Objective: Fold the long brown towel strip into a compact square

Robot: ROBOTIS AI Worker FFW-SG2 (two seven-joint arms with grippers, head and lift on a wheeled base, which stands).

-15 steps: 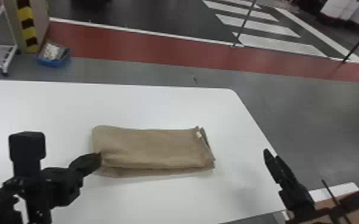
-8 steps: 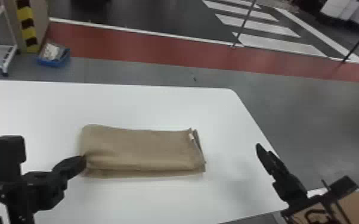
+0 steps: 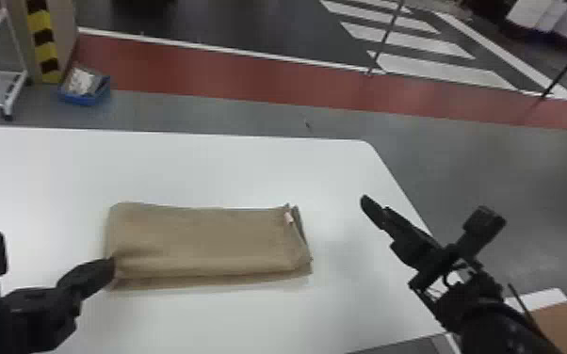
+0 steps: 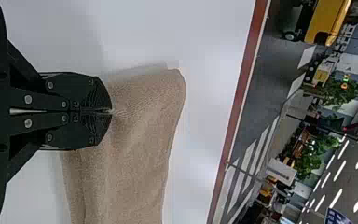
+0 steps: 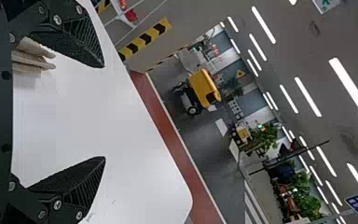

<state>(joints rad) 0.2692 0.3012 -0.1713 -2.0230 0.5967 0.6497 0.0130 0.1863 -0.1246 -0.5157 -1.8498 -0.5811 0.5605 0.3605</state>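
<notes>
Towel (image 3: 207,242) on desk (image 3: 202,169), long axis approx. 9–3 o'clock (12 = far side). L pincer (image 4: 111,112) nearer, clamped on 8 o'clock corner; R pincer (image 5: 104,112) apart, off 3 o'clock end. Next, prob.: fold twd 3.

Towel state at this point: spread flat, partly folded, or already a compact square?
Partly folded: the towel lies as a layered oblong, clearly longer than wide, with stacked edges at its right end.

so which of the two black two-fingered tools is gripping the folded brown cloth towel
The left tool: its fingers are shut on the left end of the towel, while the right tool stands open, apart from it.
</notes>
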